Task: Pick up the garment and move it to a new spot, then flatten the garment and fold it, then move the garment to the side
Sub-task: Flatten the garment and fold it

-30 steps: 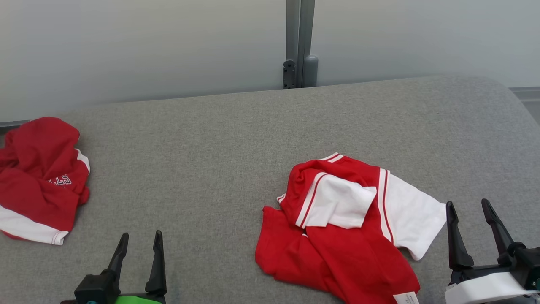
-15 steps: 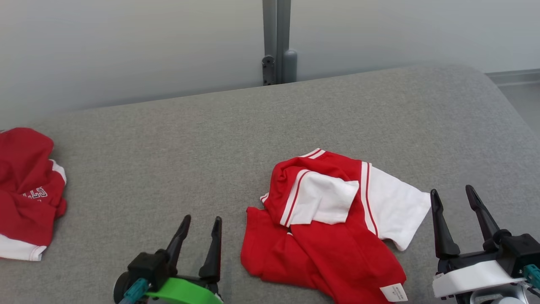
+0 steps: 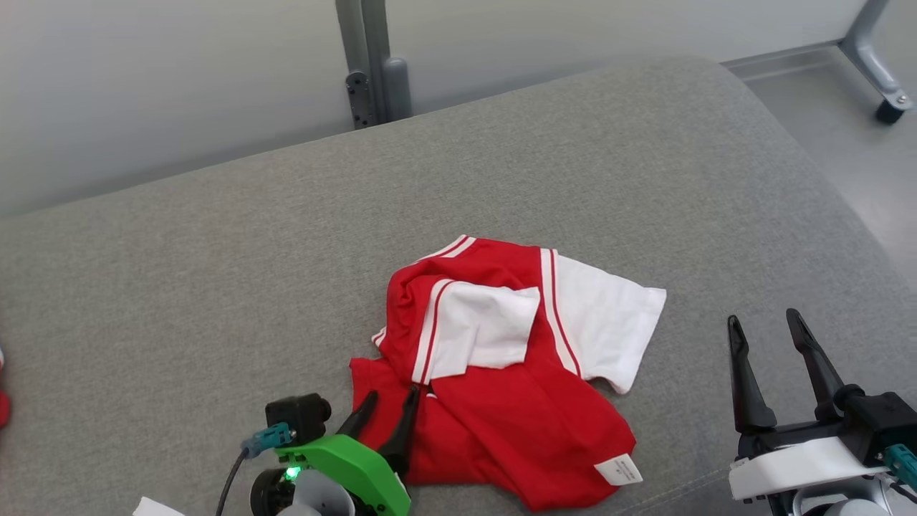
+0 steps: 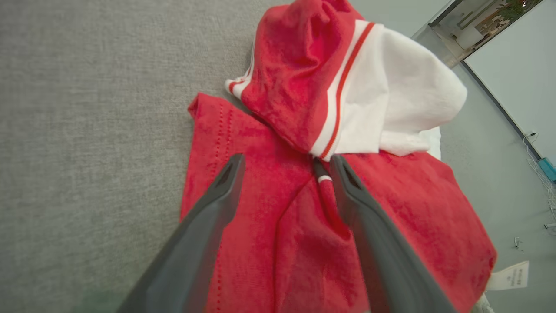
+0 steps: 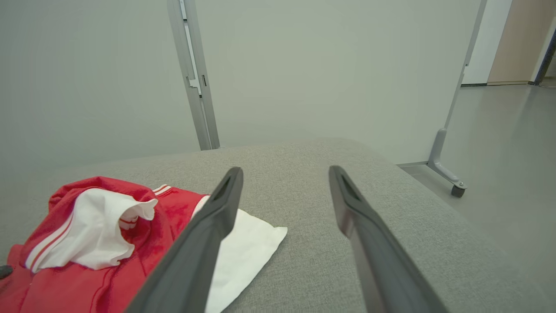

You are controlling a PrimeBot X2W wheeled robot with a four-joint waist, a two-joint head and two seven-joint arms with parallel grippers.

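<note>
**L claw** [image 3: 392,395]: fingers apart, nothing clamped. Tips sit over near-left edge of shirt [image 3: 501,408]; touching cloth or just above it, can't tell. L wrist view: fingers straddle a raised crease in the red body, w/ striped trim [image 4: 336,113] of the folded-over part just ahead of the tips.

**Shirt:** red w/ white sleeves, crumpled heap, right of centre on grey fabric tabletop [image 3: 215,251], near front edge. One white sleeve [image 3: 609,315] lies flat to the right, the other is folded on top. Label [image 3: 617,469] at near-right corner.

**R claw** [image 3: 761,317]: fingers apart, empty, well apart from shirt on its right, above tabletop.

**Step in hand (my read):** first pick-up, L claw leading.

To do it well:
- Lower till both tips press into cloth, then close on the raised crease, not on a flat single layer, for a better bite.
- Take red body only. Pinching the top sleeve along w/ it prob. lifts the heap tangled.
- Lift straight up before going sideways, so hem doesn't drag.
- R claw could take the white-sleeve side once cloth hangs, ready for flattening.
</note>
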